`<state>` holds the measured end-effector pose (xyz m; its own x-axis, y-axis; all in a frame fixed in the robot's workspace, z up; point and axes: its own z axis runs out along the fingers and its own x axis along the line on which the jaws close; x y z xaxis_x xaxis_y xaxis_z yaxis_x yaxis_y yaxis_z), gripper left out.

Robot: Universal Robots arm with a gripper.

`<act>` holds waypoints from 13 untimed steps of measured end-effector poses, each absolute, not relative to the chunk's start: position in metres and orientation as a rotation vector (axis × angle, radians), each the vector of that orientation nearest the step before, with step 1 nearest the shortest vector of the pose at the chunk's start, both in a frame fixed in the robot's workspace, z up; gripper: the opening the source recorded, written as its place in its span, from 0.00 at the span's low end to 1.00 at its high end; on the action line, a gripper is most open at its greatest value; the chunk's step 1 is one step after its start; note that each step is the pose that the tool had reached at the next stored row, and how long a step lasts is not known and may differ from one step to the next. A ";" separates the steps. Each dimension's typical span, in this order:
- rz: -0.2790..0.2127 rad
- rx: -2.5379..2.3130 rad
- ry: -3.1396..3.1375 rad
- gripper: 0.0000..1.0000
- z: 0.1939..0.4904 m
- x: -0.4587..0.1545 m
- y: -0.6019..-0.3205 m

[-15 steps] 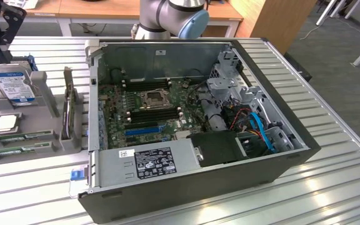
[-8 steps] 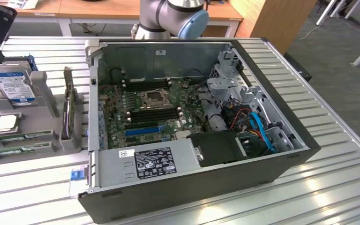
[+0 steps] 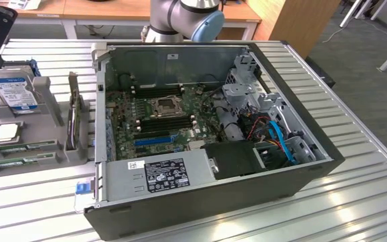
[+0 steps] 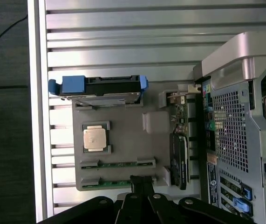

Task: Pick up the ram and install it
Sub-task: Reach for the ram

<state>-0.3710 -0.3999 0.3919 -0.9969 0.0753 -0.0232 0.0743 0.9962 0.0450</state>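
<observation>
Green ram sticks (image 3: 13, 148) lie in the grey tray (image 4: 123, 128), on the exterior view's left of the PC case (image 3: 247, 201), so we're at the pick-up step. Gripper (image 4: 142, 181) hovers near one, jaws pinched together; guessing they need opening before any grab.

Behind the case (image 3: 213, 201), the arm (image 3: 170, 17) is a silver-grey tube with a round light-blue joint cap (image 3: 207, 25). The end effector (image 4: 142, 181) is matte black, with linked bars and round pivot pins.
</observation>
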 end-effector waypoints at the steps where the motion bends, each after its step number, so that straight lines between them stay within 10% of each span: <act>1: 0.069 0.117 3.114 0.10 0.392 -0.371 -0.401; 13: 0.069 0.117 3.114 0.10 0.392 -0.371 -0.422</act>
